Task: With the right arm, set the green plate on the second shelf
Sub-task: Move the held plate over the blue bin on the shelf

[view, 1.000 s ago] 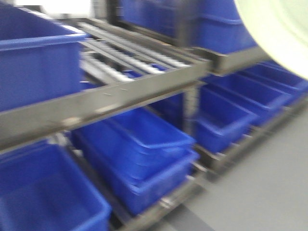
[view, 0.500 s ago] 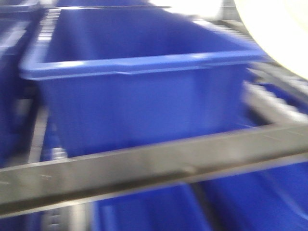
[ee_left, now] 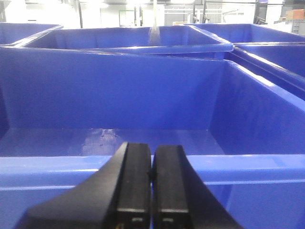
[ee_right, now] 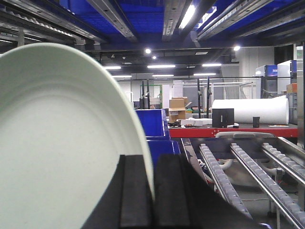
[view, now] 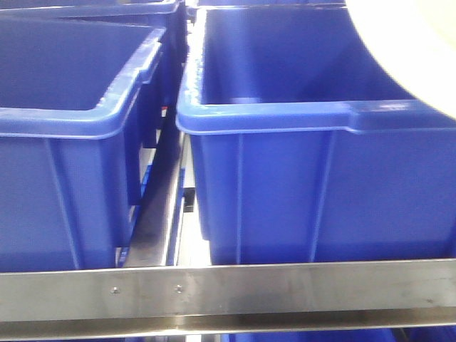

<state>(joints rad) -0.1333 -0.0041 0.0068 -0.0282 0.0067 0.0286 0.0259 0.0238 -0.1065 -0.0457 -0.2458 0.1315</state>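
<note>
The green plate point(ee_right: 62, 143) shows plain pale sage, matte, no pattern at all. Black jaws on the right gripper point(ee_right: 153, 164), black again on the left gripper point(ee_left: 151, 152). Crates point(view: 285, 164) everywhere in solid deep blue, a silver-grey shelf rail point(view: 285, 292) below them, one red beam point(ee_right: 228, 132) far off.

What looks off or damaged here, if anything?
Nothing spilled or damaged. Only oddity: the round pale green matte plate stands on edge, pinched at its rim by the right gripper, not flat. The blue plastic crates look intact.
</note>
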